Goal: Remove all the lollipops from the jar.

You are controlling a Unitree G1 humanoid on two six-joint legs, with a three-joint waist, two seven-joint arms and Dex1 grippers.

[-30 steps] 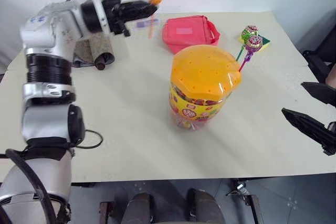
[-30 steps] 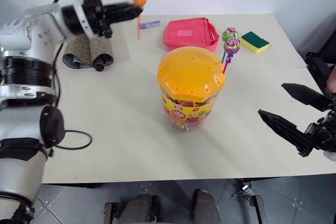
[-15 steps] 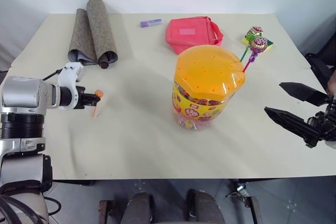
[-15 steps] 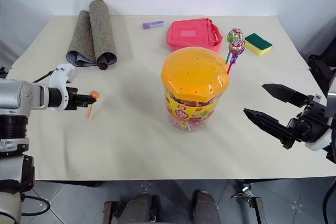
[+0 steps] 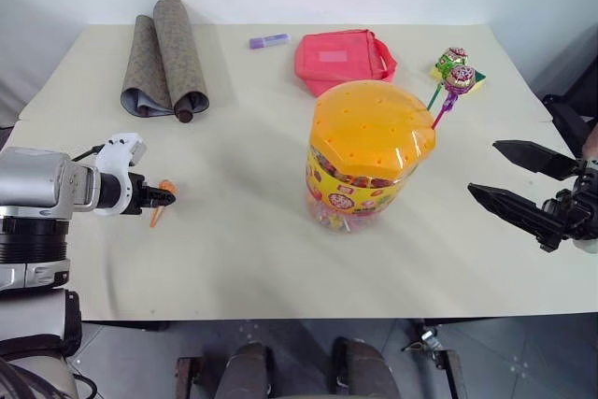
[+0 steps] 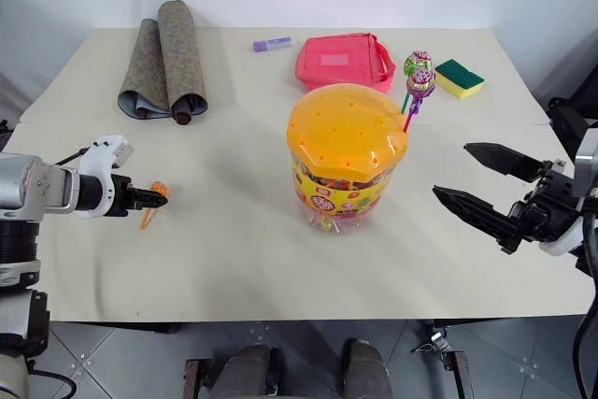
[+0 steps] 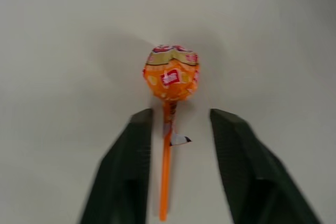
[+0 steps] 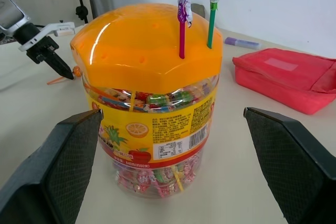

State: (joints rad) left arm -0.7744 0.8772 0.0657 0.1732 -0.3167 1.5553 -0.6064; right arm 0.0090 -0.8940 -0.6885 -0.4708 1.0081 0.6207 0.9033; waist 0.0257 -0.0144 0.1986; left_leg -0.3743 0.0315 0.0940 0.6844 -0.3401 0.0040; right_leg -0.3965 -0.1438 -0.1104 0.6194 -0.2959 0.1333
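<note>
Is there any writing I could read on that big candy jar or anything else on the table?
None can be read.
jar: its yellow label has fruit pictures, fine print and a barcode, too small to read.
orange lollipop: wrapper bears a small red logo, blurred.
pink pouch: pale patch, no legible text.

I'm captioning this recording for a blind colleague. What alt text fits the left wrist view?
An orange lollipop in a patterned wrapper lies on the pale table, its orange stick running down between the two open black fingers of the left tool, which do not touch it.
</note>
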